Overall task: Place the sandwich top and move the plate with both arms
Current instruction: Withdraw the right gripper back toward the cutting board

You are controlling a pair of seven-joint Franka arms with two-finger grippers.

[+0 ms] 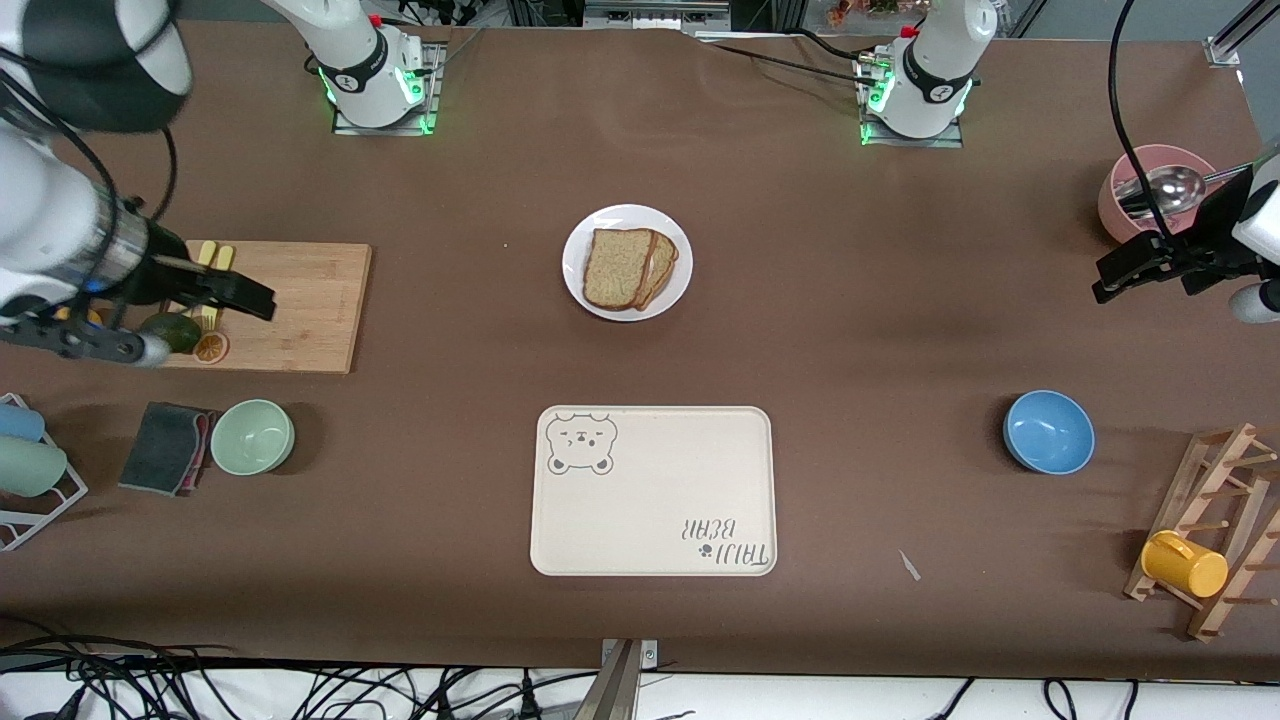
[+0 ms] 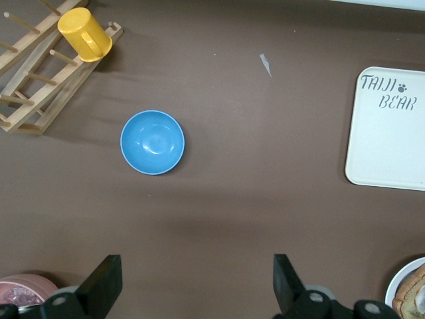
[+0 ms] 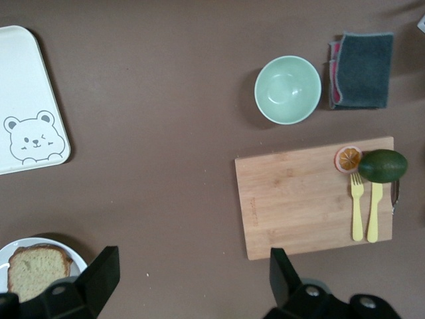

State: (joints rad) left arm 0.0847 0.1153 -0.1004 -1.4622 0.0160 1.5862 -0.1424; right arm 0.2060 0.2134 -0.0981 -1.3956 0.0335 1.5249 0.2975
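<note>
White plate (image 1: pixel 627 261) at mid-table, toward edge with robot bases; bread slice (image 1: pixel 617 268) lying on it, stacked over second slice. Cream tray (image 1: pixel 653 490) near front-camera edge. Left gripper (image 2: pixel 192 282) over bare table by pink bowl (image 1: pixel 1155 192), jaws released. Right gripper (image 3: pixel 189 279) over cutting board (image 1: pixel 290 305), jaws released.

Sandwich top (image 1: pixel 617 268) lies flat on white plate (image 1: pixel 578 285), seemingly covering another slice.
</note>
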